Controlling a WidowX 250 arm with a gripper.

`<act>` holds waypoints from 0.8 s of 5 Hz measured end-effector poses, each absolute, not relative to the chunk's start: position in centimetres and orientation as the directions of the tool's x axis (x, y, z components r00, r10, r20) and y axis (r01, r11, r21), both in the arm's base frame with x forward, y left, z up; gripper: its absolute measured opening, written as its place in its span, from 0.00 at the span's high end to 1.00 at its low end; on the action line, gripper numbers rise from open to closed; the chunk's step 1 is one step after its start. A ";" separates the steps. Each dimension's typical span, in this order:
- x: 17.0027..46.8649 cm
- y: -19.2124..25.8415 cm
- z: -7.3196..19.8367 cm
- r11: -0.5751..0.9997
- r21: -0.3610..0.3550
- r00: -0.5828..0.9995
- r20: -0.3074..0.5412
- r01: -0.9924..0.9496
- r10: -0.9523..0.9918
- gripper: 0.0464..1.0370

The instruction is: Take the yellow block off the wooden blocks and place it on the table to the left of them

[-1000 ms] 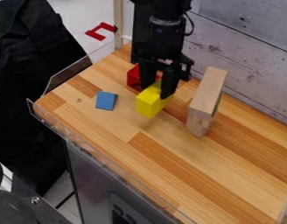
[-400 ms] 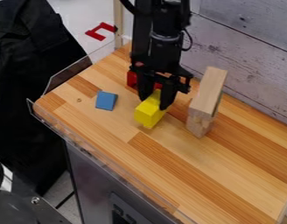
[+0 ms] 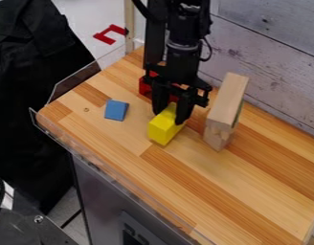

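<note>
Currently, the tool point(image 3: 169, 116) grips the yellow block point(image 3: 161, 129), well inside the counter's edge point(image 3: 121, 173).

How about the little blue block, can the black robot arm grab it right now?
Probably not right now: its claw looks busy holding the yellow block and would have to let go first. After that, likely yes, since nothing seems to stand between it and the blue block.

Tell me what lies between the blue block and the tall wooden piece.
Between the blue block and the tall wooden piece, the camera view shows the yellow block, with the black gripper's fingers on either side of it.
</note>
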State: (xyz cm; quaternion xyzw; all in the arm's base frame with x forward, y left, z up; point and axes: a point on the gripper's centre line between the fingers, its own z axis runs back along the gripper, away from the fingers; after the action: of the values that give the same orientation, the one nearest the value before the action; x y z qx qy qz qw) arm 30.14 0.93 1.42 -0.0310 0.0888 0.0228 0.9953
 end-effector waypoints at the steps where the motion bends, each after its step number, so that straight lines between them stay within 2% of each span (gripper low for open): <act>1: 30.2 0.9 1.4 0.997 -0.060 0.983 -0.178 -0.046 0.034 0.52; 4: 32.2 1.3 1.3 0.996 -0.074 0.987 -0.158 -0.043 0.031 0.52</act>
State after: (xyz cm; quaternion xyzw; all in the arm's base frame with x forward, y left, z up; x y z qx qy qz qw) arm 32.25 1.35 1.32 -0.0386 0.0784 0.0188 0.9960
